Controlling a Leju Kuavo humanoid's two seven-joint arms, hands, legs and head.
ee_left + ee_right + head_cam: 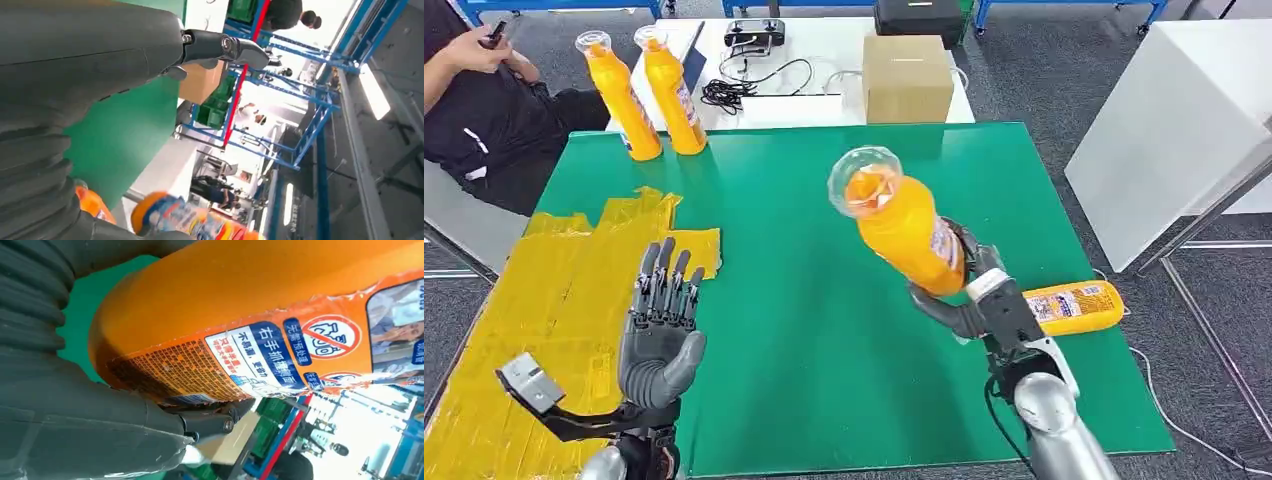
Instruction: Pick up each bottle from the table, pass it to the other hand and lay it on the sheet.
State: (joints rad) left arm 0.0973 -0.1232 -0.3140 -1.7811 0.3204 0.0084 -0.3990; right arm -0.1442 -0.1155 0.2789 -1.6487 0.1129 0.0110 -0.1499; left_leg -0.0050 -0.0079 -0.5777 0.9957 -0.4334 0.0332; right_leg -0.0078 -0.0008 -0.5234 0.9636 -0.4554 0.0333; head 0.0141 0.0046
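My right hand grips an orange bottle with a clear cap, lifted above the green table and tilted toward the left. Its label is close up in the right wrist view. My left hand is raised over the table's near left, palm up, fingers apart, holding nothing. The yellow sheet covers the table's left side beside it. Another orange bottle lies flat at the right edge behind my right wrist. Two more bottles stand upright at the far left corner.
A cardboard box and a controller with cables sit on the white table beyond. A person in black sits at the far left. A white cabinet stands to the right.
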